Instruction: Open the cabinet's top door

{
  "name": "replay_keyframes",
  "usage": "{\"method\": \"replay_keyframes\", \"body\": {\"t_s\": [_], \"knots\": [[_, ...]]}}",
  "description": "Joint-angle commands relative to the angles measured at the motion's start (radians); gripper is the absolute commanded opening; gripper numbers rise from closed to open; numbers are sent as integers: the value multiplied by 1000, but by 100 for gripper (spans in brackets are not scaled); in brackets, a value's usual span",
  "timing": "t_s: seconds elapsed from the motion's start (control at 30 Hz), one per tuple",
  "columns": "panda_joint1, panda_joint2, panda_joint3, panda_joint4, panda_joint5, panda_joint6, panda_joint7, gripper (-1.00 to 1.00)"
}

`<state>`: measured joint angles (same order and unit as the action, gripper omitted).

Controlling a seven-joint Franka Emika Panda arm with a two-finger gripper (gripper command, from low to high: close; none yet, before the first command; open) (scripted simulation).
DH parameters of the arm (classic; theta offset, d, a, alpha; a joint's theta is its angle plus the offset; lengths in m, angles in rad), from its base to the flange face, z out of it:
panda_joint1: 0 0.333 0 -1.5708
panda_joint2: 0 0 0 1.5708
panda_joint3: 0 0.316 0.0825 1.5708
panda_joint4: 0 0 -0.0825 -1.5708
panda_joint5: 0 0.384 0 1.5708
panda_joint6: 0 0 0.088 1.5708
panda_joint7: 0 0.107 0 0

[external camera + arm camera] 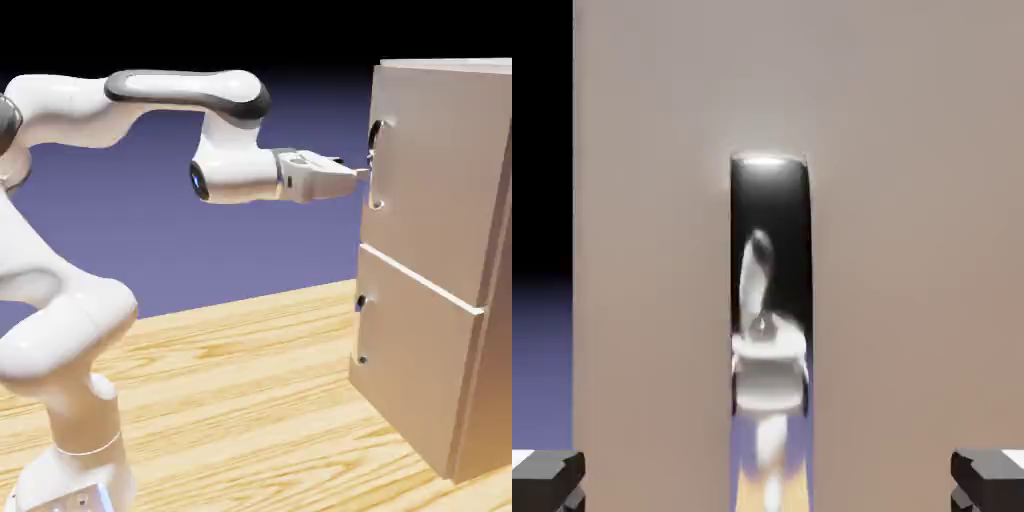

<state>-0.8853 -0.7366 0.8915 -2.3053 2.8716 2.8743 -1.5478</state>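
Observation:
The beige cabinet [440, 250] stands at the right of the exterior view. Its top door [430, 170] is the taller upper panel and lies flush, with a slim vertical bar handle [375, 165] near its left edge. My gripper [366, 172] reaches level from the left, its tips right at the handle's middle. In the hand view the shiny dark handle [770, 300] runs upright down the centre of the door panel [912, 250]. Both grey fingertips [547, 480] sit far apart at the bottom corners, so the gripper is open around the handle with nothing gripped.
Below the top door sits a shorter beige panel [410, 360] with a small stubby handle [360, 300]. The cabinet rests on a wooden table [250, 380]. The arm's base [70, 470] rises at the lower left.

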Motion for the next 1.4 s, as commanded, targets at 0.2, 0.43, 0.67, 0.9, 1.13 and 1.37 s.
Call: {"method": "replay_keyframes", "body": {"t_s": [0.2,0.43,0.67,0.9,1.13,1.37], "knots": [[-33,93,18,61,27,-20,-80,-100],[221,174,-206,14,37,-32,-240,-100],[462,163,-431,-72,-119,-70,-194,-100],[643,73,-631,-204,-423,-158,4,-100],[744,-31,-806,-319,-727,-275,182,-100],[769,-122,-975,-399,-1032,-445,332,-100]]}}
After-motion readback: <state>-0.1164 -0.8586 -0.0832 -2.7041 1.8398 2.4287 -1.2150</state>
